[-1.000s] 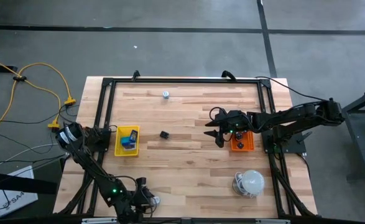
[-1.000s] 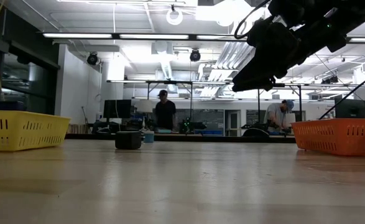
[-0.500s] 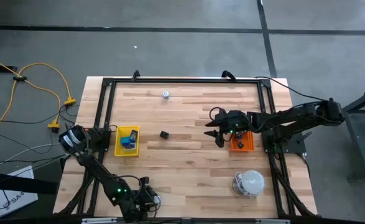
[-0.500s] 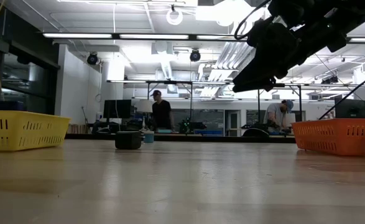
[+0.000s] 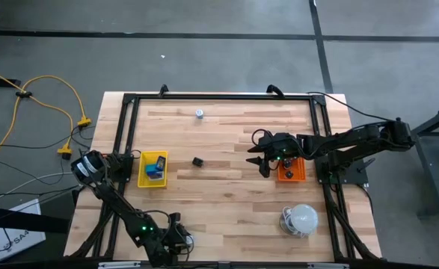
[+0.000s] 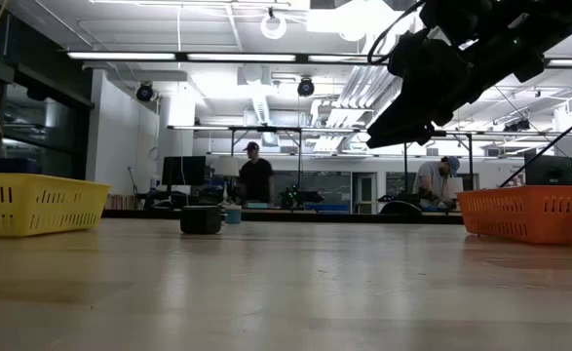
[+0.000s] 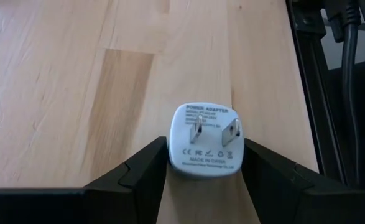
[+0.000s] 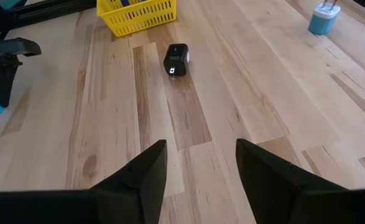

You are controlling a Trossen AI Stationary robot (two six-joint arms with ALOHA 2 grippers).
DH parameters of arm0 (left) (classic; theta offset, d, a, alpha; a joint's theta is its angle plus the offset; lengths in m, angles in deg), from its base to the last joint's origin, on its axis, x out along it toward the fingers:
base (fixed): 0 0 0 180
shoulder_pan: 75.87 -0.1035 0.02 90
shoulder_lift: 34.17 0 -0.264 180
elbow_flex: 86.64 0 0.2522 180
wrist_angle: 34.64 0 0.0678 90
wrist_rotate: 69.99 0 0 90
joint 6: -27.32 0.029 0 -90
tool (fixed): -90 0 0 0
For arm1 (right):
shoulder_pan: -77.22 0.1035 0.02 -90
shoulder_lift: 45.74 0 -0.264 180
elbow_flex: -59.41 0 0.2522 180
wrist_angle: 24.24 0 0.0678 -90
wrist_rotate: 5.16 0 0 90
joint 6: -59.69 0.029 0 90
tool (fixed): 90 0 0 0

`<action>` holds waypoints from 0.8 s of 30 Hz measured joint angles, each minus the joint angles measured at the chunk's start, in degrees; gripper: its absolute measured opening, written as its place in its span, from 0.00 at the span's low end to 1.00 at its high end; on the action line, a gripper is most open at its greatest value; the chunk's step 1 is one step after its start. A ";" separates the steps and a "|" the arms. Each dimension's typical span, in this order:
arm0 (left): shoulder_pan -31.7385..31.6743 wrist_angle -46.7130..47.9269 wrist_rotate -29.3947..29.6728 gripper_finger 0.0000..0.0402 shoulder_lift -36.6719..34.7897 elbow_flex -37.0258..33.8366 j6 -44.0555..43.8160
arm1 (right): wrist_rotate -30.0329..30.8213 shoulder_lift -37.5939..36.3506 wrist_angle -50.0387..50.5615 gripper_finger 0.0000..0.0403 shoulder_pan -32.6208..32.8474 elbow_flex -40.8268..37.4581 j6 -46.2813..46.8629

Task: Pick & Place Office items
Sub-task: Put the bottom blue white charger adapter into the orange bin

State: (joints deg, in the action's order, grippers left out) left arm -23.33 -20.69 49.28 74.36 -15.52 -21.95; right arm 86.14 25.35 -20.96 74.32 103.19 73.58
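Taking the yellow tray [image 5: 152,169] as the mark: the left gripper [image 5: 176,237] sits well toward the table's near edge from it, and the left wrist view best shows what it has, a white power adapter [image 7: 204,145] pinched between its fingers [image 7: 138,174], prong face turned to the camera, both prongs upright; from above that plug is just a small whitish shape at the fingers. Just right of the tray lies a black adapter block [image 5: 198,161], its long axis running away from the right wrist camera [image 8: 176,60]; a small blue-and-white plug [image 5: 200,113] stands near the far rail; farther right the right gripper [image 5: 262,158] hovers beside the orange tray [image 5: 291,172], jaws parted, holding nothing.
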 joint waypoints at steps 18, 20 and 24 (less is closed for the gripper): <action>-0.03 0.06 0.02 0.44 0.00 0.00 2.39 | 0.00 0.00 0.00 0.44 0.00 0.00 0.00; -0.05 0.17 0.15 0.40 0.02 0.00 2.49 | 0.00 0.00 0.00 0.44 0.00 0.00 0.00; -0.05 -0.05 0.20 0.33 0.02 0.00 2.48 | 0.00 0.00 0.00 0.44 0.00 0.00 0.00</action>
State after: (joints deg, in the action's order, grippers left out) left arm -23.38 -20.74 49.48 74.39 -15.52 -19.47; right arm 86.14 25.35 -20.96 74.32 103.19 73.58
